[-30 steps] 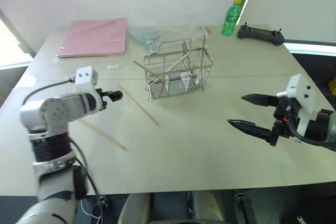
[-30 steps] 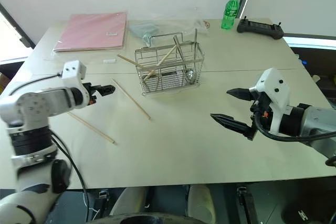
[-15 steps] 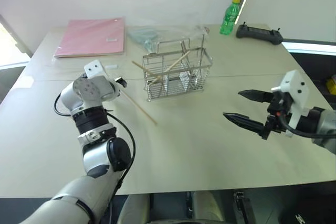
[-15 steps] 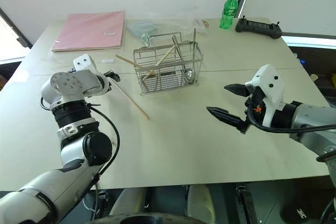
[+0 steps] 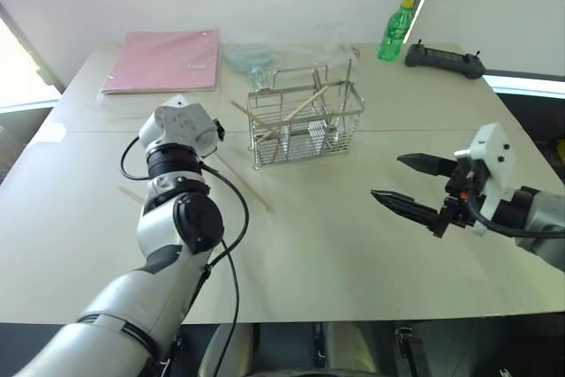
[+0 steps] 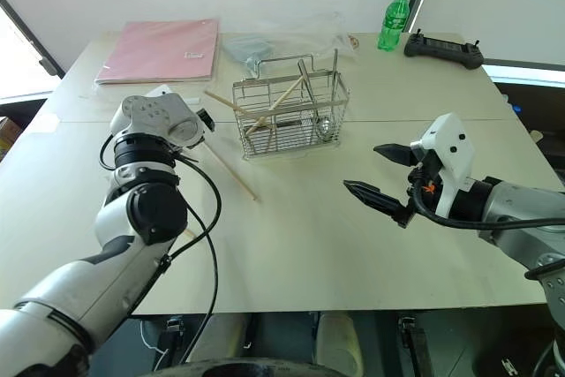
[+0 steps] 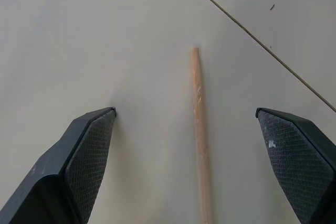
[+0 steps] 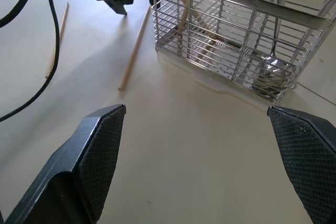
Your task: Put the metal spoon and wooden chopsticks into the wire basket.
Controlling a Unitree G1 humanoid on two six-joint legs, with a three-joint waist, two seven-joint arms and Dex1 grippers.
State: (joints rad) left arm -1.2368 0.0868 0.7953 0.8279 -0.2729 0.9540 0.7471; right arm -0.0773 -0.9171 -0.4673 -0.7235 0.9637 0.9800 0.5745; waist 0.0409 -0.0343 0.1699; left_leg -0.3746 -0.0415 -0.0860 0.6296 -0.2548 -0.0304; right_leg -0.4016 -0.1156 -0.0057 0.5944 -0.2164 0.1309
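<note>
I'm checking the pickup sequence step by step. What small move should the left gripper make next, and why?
Probably lower the left gripper straight down and close. Its jaws stand open with a wooden chopstick lying flat on the table between the fingertips, a bit nearer one side. That chopstick lies outside the wire basket, so a grip comes first.

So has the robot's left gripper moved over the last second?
Yes. The left gripper has swung from the table's left side in toward the silver wire basket, now open over a pale wooden chopstick.
</note>
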